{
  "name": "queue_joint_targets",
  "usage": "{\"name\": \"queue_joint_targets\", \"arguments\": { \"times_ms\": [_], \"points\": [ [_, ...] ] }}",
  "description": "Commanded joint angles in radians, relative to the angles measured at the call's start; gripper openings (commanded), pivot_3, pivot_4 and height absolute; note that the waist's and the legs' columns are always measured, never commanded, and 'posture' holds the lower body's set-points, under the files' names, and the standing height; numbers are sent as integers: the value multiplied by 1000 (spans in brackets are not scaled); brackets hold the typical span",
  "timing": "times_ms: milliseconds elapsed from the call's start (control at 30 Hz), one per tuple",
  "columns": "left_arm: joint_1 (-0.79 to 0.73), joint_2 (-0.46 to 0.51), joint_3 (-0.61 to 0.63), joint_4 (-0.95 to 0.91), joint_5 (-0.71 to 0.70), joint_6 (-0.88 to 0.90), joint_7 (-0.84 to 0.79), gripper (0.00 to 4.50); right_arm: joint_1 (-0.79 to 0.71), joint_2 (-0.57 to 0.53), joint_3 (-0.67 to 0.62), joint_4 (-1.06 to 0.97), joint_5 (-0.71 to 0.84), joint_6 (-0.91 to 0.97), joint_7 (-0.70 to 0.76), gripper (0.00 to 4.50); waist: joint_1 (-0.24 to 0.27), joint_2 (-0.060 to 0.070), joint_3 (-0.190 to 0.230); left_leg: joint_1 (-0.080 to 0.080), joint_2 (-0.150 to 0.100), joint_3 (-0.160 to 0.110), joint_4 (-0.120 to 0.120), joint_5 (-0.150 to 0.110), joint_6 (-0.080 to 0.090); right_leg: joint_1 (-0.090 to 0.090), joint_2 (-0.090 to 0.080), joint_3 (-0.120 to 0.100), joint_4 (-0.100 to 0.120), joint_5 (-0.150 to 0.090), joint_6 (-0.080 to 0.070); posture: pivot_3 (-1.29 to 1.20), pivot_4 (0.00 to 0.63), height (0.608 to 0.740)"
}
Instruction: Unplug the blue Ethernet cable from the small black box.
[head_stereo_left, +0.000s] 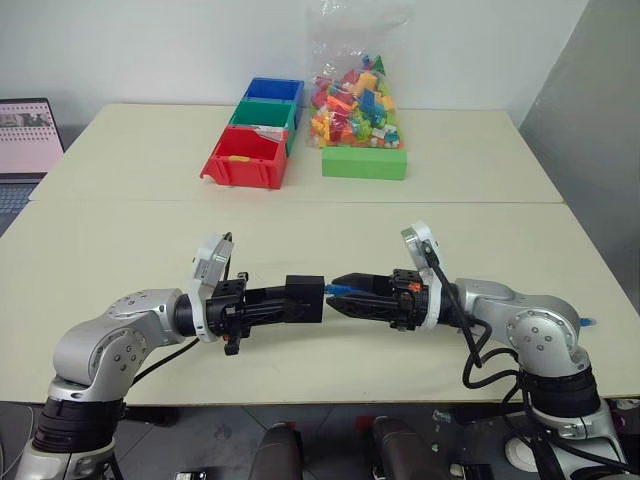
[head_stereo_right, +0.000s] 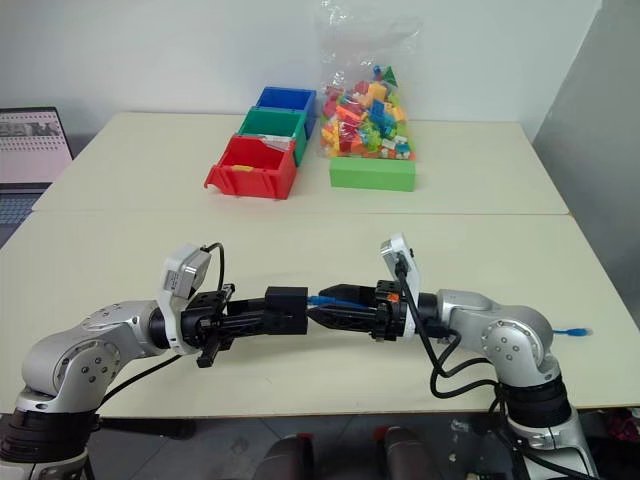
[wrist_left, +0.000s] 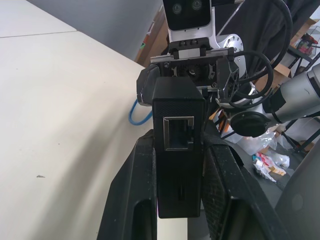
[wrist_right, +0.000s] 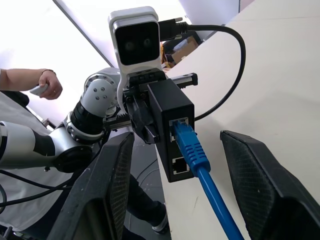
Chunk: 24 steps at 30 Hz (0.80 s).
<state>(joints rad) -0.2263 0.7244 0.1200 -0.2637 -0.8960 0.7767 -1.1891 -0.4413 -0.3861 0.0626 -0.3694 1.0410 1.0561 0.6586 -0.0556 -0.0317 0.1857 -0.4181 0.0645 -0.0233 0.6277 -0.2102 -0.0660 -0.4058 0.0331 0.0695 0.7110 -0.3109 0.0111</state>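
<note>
blue ethernet cable (wrist_right: 196, 150) was yet plugged into the upper port of the small black box (wrist_right: 170, 125) as a humanoid robot held both just above the near edge of a cream table (head_stereo_left: 300, 230), the right wrist view showing the blue plug seated in the box face with a second port empty below it. the left gripper (head_stereo_left: 290, 303) was clenched on the box, its two black fingers pressed against the box's sides in the left wrist view, and pointed level toward the right. the right gripper (head_stereo_left: 345, 295) faced it from the right, its fingers (wrist_right: 260, 185) spread apart on either side of the cord and gripping nothing, with clear gaps between each pad and the plug. the cable ran back from the box between those fingers toward the right arm, and its other end (head_stereo_right: 572, 330) lay on the table at the far right. judged from this, the unplugging was not done: the box was secured, but the right jaws had yet to close on the plug and draw it out of the socket, with the latch tab a likely sticking point. red, green and blue bins (head_stereo_left: 248, 158), a green box (head_stereo_left: 364, 163) and a bag of coloured bricks (head_stereo_left: 357, 100) stood well apart on the far side.
</note>
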Motion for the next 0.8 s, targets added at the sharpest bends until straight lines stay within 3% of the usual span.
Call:
{"name": "queue_joint_targets", "arguments": {
  "times_ms": [33, 500, 800],
  "points": [
    [-9, 8, 14, -26, -17, -3, -5, 777, -8, 6, 1, -14, 6, -11, 8, 2907, 0, 0, 0, 0, 0, 0, 0, 0, 0, 0, 0, 0, 0, 0, 0, 0, 150, 740],
    [-9, 6, 13, -28, -18, -1, -2, 777, -19, 16, 14, -3, -18, -19, 10, 2907, 0, 0, 0, 0, 0, 0, 0, 0, 0, 0, 0, 0, 0, 0, 0, 0, 150, 740],
    [-9, 6, 11, -28, -16, -3, -3, 777, -24, 20, 11, 1, -16, -14, 16, 1177, 0, 0, 0, 0, 0, 0, 0, 0, 0, 0, 0, 0, 0, 0, 0, 0, 150, 740]
  ]
}}
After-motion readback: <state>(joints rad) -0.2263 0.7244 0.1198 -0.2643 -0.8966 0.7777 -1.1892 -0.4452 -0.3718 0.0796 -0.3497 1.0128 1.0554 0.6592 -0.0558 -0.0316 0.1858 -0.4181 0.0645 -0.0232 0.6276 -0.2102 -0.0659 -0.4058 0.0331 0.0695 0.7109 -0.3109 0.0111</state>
